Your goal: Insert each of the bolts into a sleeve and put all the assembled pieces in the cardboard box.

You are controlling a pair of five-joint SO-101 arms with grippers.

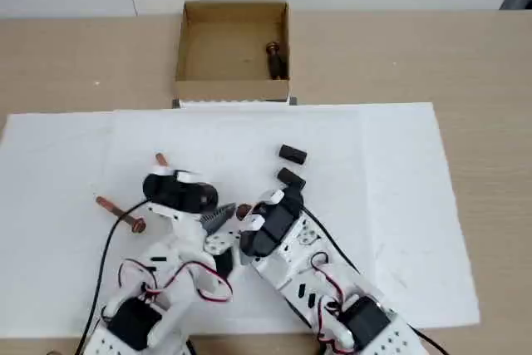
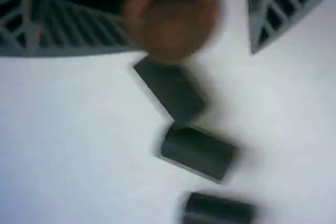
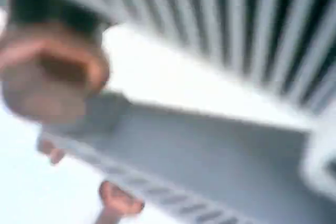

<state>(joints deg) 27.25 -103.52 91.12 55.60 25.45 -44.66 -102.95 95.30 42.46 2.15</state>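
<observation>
Desk [image 1: 75, 56]: a pale wooden top; a white paper sheet [image 1: 399, 205] covers the half nearer the arms.
Cardboard box [image 1: 233, 89]: it stands open on the desk, touching the far edge of the paper sheet.
Assembled piece [image 1: 274, 59]: one bolt in its sleeve lies inside the cardboard box, against the wall on the right arm's side.
Left claw [image 1: 226, 219]: it sits low over the paper sheet, tip to tip with the other arm. In the left wrist view you see its jaws standing apart, with bare paper between the copper head and one finger.
Right claw [image 1: 256, 220]: it meets the left claw from the opposite side. The right wrist view is too blurred, so you cannot tell how its jaws stand.
Central bolt [image 1: 243, 211]: its copper head shows between the two claws. You cannot tell which claw, if either, bears it.
Nearest sleeve [image 2: 170, 90]: a dark block on the paper sheet just beyond the central bolt.
Middle sleeve [image 1: 290, 178]: it lies on the paper sheet, close to the tip of the right claw.
Far sleeve [image 1: 293, 154]: it lies just beyond the middle sleeve, towards the cardboard box.
Loose bolt [image 1: 120, 212]: it lies flat on the paper sheet on the outer side of the left arm, apart from the sleeves.
Half-hidden bolt [image 1: 161, 159]: only its end shows, past the left arm's black motor.
</observation>
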